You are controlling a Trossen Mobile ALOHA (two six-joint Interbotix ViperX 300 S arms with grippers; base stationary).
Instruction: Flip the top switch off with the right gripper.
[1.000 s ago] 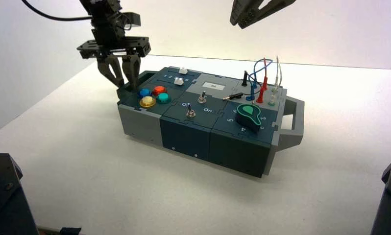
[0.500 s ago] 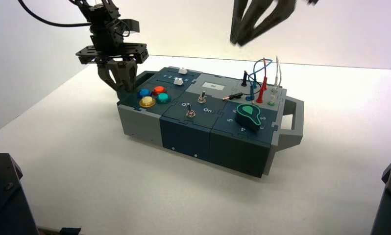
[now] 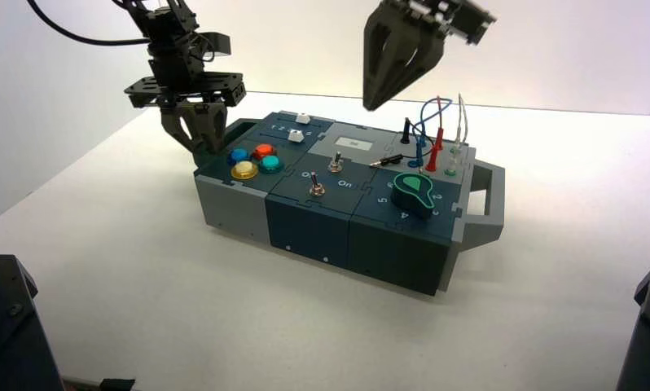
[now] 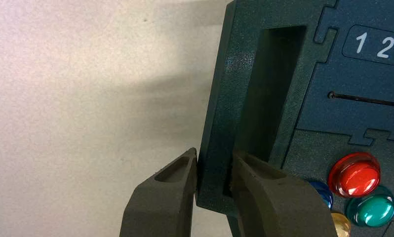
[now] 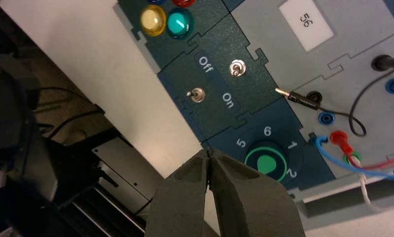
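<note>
Label "56" (image 5: 306,19), right wrist only.

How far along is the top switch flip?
Looks done: left hand is clamped on the box's left-end handle; right hand is shut.
In hand: right hand hangs above the box, touching no toggle.
Left: reach the silver toggle nearer the grey label plate and flip it to Off. Can't call that toggle's current position from here.

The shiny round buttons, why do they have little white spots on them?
Left wrist view: lamp light glints off the red button and teal button; right wrist view: a white streak of glare on the teal one too.
</note>
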